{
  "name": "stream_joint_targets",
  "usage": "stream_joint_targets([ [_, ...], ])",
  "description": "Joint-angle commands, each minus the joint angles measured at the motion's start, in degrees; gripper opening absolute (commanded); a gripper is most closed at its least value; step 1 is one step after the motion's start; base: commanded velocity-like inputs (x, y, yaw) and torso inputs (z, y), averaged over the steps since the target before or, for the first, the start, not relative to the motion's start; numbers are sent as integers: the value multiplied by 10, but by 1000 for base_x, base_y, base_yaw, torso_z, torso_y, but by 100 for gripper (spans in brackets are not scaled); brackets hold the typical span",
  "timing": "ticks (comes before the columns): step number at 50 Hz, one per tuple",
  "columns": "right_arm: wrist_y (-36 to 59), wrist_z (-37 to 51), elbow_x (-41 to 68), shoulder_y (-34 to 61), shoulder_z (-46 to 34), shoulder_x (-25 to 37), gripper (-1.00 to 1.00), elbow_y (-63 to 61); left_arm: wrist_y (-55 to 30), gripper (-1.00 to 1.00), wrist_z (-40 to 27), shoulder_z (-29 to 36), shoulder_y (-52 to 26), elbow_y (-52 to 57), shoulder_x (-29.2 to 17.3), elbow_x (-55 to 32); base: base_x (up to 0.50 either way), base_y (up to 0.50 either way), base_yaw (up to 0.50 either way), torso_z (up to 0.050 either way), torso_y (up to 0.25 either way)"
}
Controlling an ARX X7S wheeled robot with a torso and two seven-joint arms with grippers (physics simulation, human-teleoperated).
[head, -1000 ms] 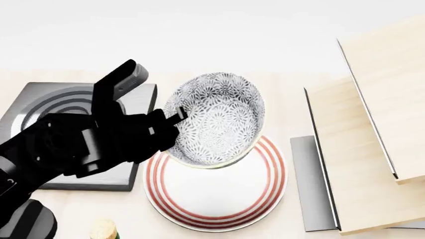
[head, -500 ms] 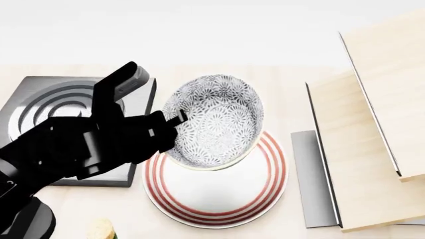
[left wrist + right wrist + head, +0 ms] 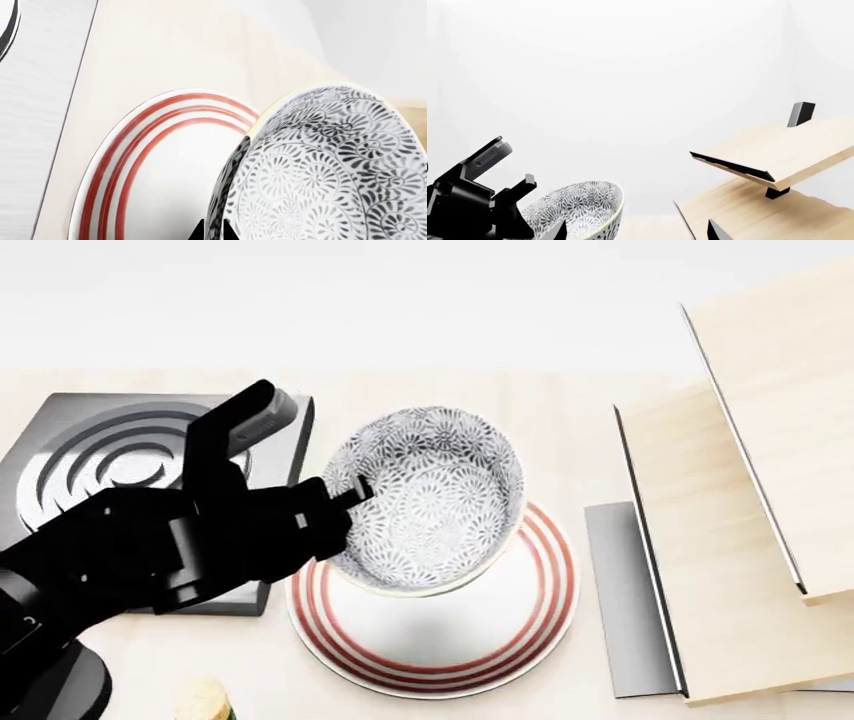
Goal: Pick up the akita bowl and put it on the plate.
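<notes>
The akita bowl, white with a dense grey-black floral pattern, hangs tilted over the far left part of the plate. The plate is white with red rings and lies flat on the light wooden table. My left gripper is shut on the bowl's left rim. In the left wrist view its two black tips pinch the bowl wall, with the plate behind. My right gripper is open and empty, off to the side, looking at the bowl. It does not show in the head view.
A square grey stove burner sits left of the plate, partly under my left arm. Light wooden shelves and a grey panel stand at the right. A cork-topped bottle pokes up at the near edge.
The bowl, held by my left gripper, has sunk a little toward the plate and toward me. The plate has not moved.
</notes>
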Motion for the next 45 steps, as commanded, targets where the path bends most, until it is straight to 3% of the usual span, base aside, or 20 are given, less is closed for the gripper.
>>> stream_joint_targets([
  [1, 1, 0, 2, 3, -1, 0, 100, 3, 6, -100, -16, -48, 5, -2, 0, 46, 0, 0, 0, 0, 0],
  [13, 2, 3, 0, 1, -1, 3, 100, -4, -4, -100, -11, -119, 17, -3, 0, 114, 0, 0, 0, 2, -58],
  [45, 1, 3, -1, 6, -9, 2, 100, 6, 14, -100, -19, -61, 34, -3, 0, 60, 0, 0, 0, 0, 0],
])
